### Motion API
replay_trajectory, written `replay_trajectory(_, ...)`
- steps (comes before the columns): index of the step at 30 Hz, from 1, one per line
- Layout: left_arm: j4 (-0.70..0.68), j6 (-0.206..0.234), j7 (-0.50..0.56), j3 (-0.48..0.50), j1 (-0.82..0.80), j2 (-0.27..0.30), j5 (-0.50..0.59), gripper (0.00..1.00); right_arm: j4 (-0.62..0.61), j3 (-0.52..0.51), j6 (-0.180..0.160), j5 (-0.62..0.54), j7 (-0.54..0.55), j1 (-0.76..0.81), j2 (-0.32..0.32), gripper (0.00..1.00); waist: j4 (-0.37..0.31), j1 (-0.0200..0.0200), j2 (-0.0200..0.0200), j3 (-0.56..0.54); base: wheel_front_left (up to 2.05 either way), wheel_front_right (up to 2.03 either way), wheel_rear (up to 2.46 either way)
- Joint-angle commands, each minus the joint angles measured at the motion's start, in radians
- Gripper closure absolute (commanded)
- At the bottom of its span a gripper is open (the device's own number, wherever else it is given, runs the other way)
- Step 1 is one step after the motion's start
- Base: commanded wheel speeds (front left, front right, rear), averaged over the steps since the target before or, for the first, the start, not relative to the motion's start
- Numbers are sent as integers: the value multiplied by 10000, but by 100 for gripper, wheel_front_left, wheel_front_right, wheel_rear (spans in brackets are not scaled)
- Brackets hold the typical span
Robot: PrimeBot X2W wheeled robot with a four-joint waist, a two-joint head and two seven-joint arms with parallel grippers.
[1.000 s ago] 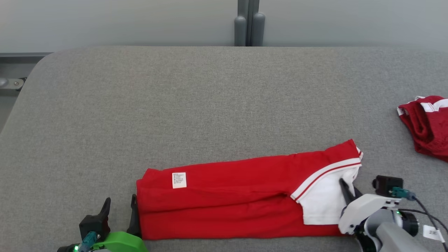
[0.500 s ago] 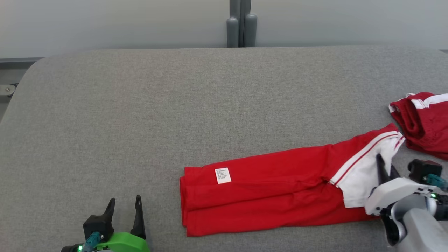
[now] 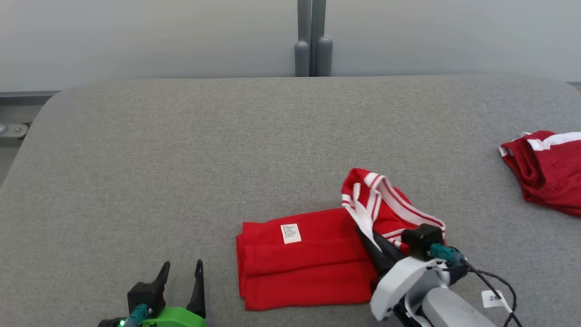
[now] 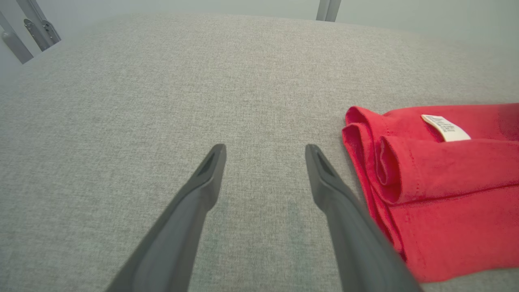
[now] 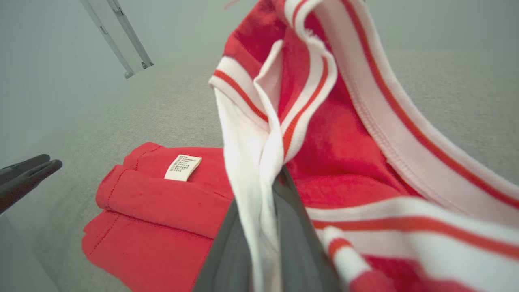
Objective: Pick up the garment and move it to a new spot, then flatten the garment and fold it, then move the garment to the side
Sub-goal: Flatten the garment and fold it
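Found tabletop [image 3: 181, 150] carrying red garment [image 3: 308, 268] near its front middle, folded. Noted right tool [image 3: 363, 234] pinched on striped end [image 3: 376, 190], raised over fold; left tool [image 3: 182, 263] spread, holding nothing, just beside. Judged likely: thin pinch slipping, unpinned layers dragging, fold skewing.

Grey fabric surface [image 3: 181, 159]; folded red garment [image 3: 299, 268] near front, second red garment [image 3: 551, 170] far right.
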Motion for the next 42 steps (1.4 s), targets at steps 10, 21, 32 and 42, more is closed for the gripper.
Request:
replay_trajectory(10,74,16,10,-561,9,40,-183,0,921,2197,-7,672,105,-1128,487,100,1618,0,0,171,0,0,0)
replay_trajectory(21,30,185,10,-528,88,32,-307,0,1055,2866,-7,1642,-88,-2177,791,0,2001,0,0,243,0,0,0)
replay_trajectory(32,-180,215,9,-311,137,38,-320,0,-1643,227,-7,830,-73,-572,188,0,781,0,0,-7,0,0,0)
replay_trajectory(42,-105,132,9,-272,140,38,-245,0,-1534,-391,-5,590,-75,741,-156,0,441,0,0,-129,0,0,0)
